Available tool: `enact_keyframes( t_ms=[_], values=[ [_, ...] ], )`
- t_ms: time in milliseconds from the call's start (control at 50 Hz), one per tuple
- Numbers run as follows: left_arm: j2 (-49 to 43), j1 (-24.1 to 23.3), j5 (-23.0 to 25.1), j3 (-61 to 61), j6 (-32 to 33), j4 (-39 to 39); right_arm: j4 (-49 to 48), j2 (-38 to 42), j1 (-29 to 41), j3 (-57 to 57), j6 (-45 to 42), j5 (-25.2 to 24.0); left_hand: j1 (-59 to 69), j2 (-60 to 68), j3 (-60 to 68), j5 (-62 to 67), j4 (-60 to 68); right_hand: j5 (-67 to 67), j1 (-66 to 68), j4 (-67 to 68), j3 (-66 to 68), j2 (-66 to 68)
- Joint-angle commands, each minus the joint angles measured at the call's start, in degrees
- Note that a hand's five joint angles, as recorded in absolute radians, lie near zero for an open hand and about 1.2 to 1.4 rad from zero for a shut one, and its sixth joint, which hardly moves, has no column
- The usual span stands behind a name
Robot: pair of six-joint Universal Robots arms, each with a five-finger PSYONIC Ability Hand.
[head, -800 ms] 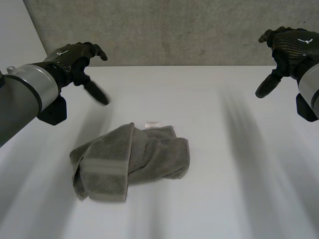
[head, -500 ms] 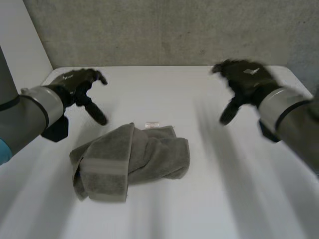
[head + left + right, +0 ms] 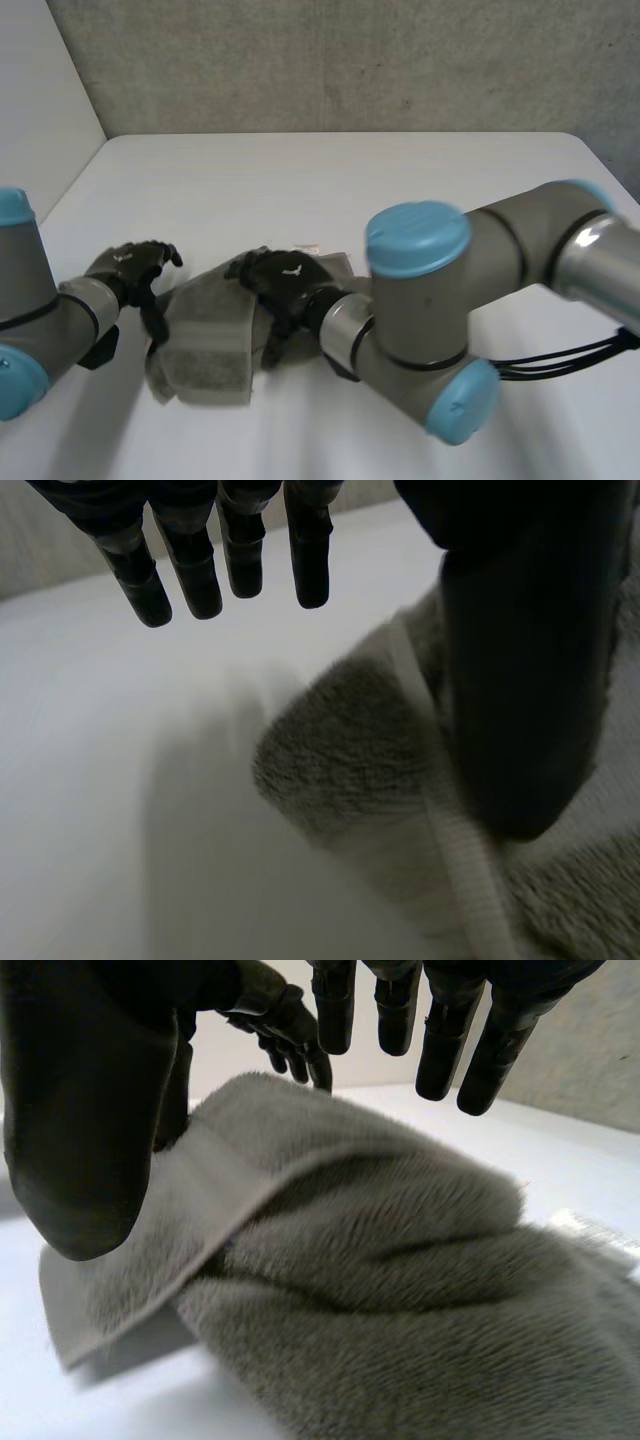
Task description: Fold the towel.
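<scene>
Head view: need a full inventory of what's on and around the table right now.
towel: one, grey with a lighter woven band, bunched on the near left part of the table
tag: one, small, white, at the towel's far edge
table: one, white, under everything
wall: one, grey concrete, behind the table
arms: two, grey with light-blue caps, both reaching in to the towel
left hand: one, black, at the towel's left edge, fingers straight
right hand: one, black, over the towel's middle, fingers straight
</scene>
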Motion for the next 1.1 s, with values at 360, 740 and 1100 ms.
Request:
enact_keyframes(
  t_ms=[360,740,1100],
  values=[
    [-3.3,0.4,-0.2,-1.9,0.8,3.7,-4.6,1.2,2.0,-3.4,-9.0,2.9,7.8,9.1,8.7,10.2,8.4,66.5,66.9,65.2,65.9,66.2],
    [5.6,0.1,0.7,-5.9,0.7,3.3,0.0,-14.2,-19.7,7.7,-14.8,-3.7,-0.1,1.1,0.8,2.3,0.5,66.5,66.9,65.2,65.9,66.2],
    [5.2,-1.2,0.8,-7.2,0.8,2.4,5.6,-16.8,-20.2,15.6,-16.8,-5.3,42.6,43.8,43.5,45.0,43.2,45.9,46.3,44.5,45.3,45.5]
  ],
)
